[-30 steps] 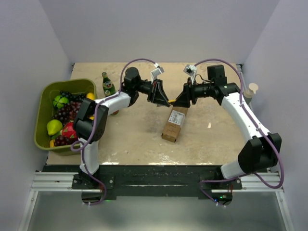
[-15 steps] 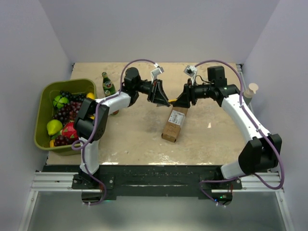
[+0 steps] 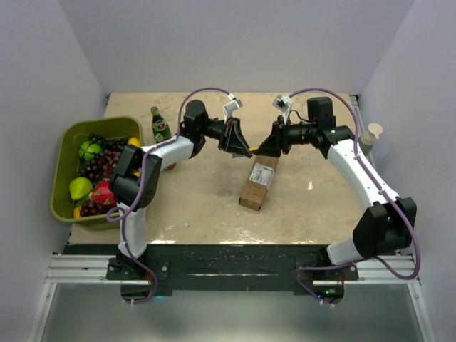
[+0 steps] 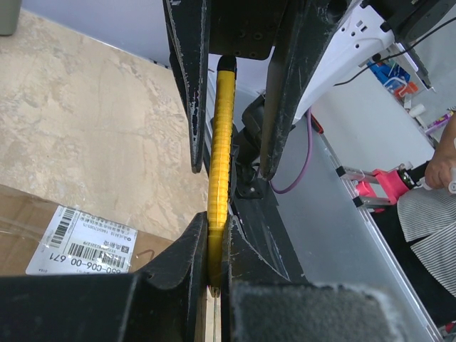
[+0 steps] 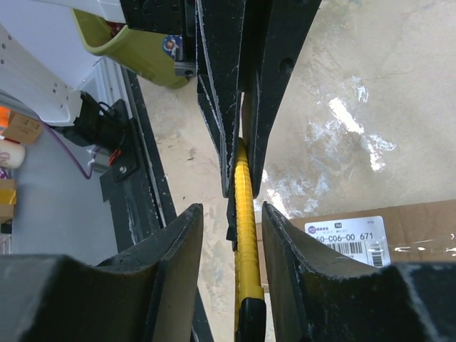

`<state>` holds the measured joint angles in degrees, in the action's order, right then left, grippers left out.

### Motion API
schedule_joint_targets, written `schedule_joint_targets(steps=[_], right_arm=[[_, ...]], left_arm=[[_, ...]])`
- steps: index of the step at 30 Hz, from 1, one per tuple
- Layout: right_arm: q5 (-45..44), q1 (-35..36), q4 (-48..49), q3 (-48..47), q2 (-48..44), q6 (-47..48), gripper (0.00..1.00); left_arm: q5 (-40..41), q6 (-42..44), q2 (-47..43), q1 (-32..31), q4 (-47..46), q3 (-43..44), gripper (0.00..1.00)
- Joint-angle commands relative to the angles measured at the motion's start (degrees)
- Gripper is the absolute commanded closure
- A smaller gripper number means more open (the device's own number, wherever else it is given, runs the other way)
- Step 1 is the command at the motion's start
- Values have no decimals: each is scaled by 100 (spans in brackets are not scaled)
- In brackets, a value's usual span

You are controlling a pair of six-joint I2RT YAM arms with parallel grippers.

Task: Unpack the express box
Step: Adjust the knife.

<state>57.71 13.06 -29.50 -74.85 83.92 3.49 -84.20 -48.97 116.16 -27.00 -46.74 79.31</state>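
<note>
The express box [image 3: 258, 184] is a brown carton lying flat mid-table with its white label [image 3: 263, 173] facing up. The label also shows in the left wrist view [image 4: 85, 242] and the right wrist view [image 5: 349, 239]. My left gripper [image 3: 240, 144] is shut on one end of the slim yellow utility knife [image 4: 219, 142] and holds it in the air above the box's far end. My right gripper [image 3: 268, 149] faces the left one, open. Its fingers [image 5: 292, 242] straddle the knife's other end [image 5: 244, 206] with a gap on each side.
A green basket [image 3: 63, 153] of fruit stands at the left edge, with a green bottle [image 3: 159, 125] upright beside it. A small beige object [image 3: 372, 132] sits at the table's right edge. Walls close in on the left, back and right.
</note>
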Motion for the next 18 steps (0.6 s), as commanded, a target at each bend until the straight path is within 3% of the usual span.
schedule_joint_targets(steps=[1,6,18], right_arm=[[56,-23,190,-39,-16,-103,57],[38,-5,181,58,-60,-111,54],[-5,-14,392,93,19,-305,62]], left_arm=[[27,-95,-32,46,-204,208,100],[62,-139,21,46,-204,278,100],[62,-165,91,46,-213,349,100]])
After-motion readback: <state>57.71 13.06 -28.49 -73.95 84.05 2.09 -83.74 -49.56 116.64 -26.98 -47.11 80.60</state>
